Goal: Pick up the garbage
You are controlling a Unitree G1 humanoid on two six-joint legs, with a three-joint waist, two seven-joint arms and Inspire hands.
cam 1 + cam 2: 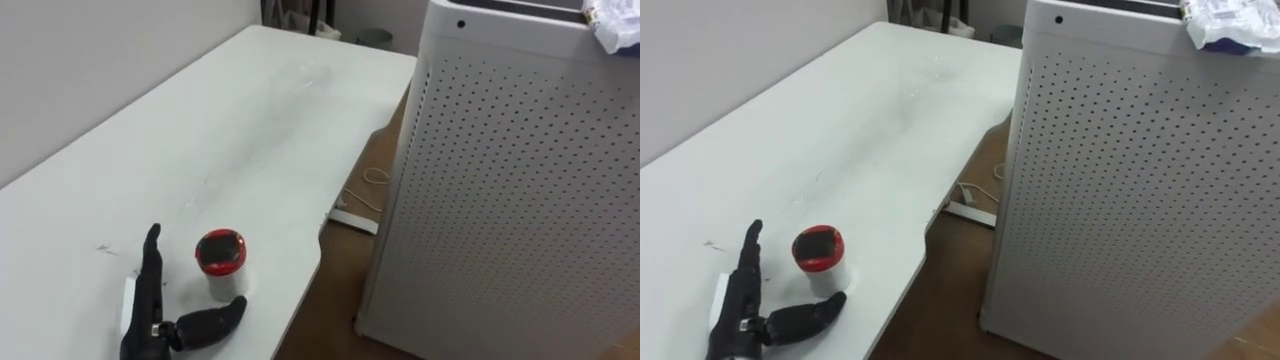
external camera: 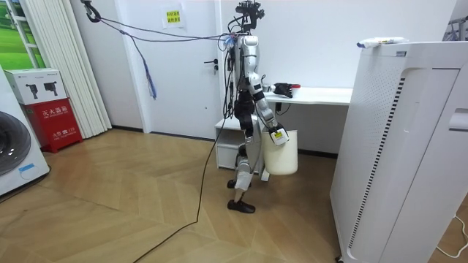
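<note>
Left hand (image 1: pixel 147 303) open above white table (image 1: pixel 230 130), fingers straight, thumb splayed, just beside small red-lidded white cup (image 1: pixel 222 264), not gripping.

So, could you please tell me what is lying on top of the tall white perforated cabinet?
A crumpled white wrapper lies on top of the cabinet, toward the robot's right. Anything under the wrapper is covered.
</note>
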